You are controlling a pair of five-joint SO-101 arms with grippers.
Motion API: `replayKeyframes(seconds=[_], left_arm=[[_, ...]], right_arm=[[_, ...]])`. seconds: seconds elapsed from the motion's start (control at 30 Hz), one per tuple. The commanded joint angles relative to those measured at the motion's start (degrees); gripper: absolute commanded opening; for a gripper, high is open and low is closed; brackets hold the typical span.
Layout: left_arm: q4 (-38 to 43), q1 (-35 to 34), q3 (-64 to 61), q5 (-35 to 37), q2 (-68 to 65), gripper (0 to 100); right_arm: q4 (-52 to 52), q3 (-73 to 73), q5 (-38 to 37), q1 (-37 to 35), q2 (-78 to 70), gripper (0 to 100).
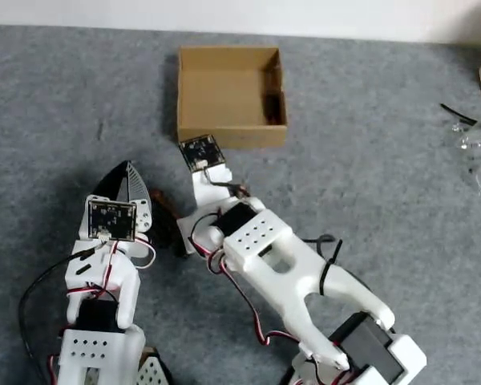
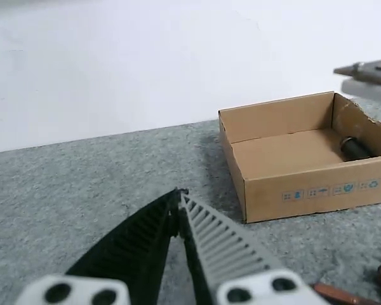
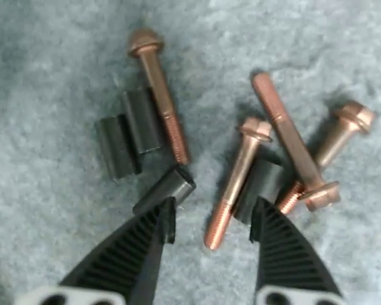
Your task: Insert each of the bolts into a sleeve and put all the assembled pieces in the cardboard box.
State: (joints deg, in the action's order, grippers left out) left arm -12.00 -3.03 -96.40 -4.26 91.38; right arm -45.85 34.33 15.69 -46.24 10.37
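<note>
In the high view the cardboard box (image 1: pixel 228 135) is seen at the upper centre of the frame on the grey tabletop (image 1: pixel 369 160). A dark cylinder (image 1: pixel 271 108) lies inside it against the right wall.

The loose parts are shown by the right wrist view: four copper flange bolts (image 3: pixel 238 181) and four dark sleeves (image 3: pixel 143 121) are scattered close together on the tabletop. The right gripper (image 3: pixel 213 219) is held over them with its fingers (image 3: pixel 153 235) spread well apart and nothing gripped. The threaded end of one bolt lies between the fingertips. One sleeve (image 3: pixel 165 190) is met by one fingertip, and another sleeve (image 3: pixel 260 184) lies just beside the other.

In the left wrist view the left gripper (image 2: pixel 180 196) is seen with its fingers (image 2: pixel 216 235) brought together tip to tip, nothing held between them, and the box lies beyond. Small blue printed marks (image 2: pixel 324 190) are seen on the box's outer wall, too small to be read.
</note>
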Motion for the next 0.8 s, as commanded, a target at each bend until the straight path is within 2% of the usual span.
replayKeyframes(seconds=[0.0, 0.2, 0.53, 0.77], left_arm=[[1.4, -0.2, -0.7, 0.5, 0.1, 1], [1.4, -0.1, -0.8, 0.5, 0.1, 1], [1.4, 0.0, -0.9, 0.5, 0.1, 1], [1.4, 0.8, -1.0, 0.4, 0.1, 1]], right_arm=[[1.9, 1.0, -0.4, 2.7, 2.3, 17.0], [5.2, 4.1, -0.7, 7.0, 2.4, 17.0], [5.6, 4.0, -0.8, 7.1, 2.3, 17.0], [9.5, 4.4, -0.8, 7.0, 2.2, 16.9]])
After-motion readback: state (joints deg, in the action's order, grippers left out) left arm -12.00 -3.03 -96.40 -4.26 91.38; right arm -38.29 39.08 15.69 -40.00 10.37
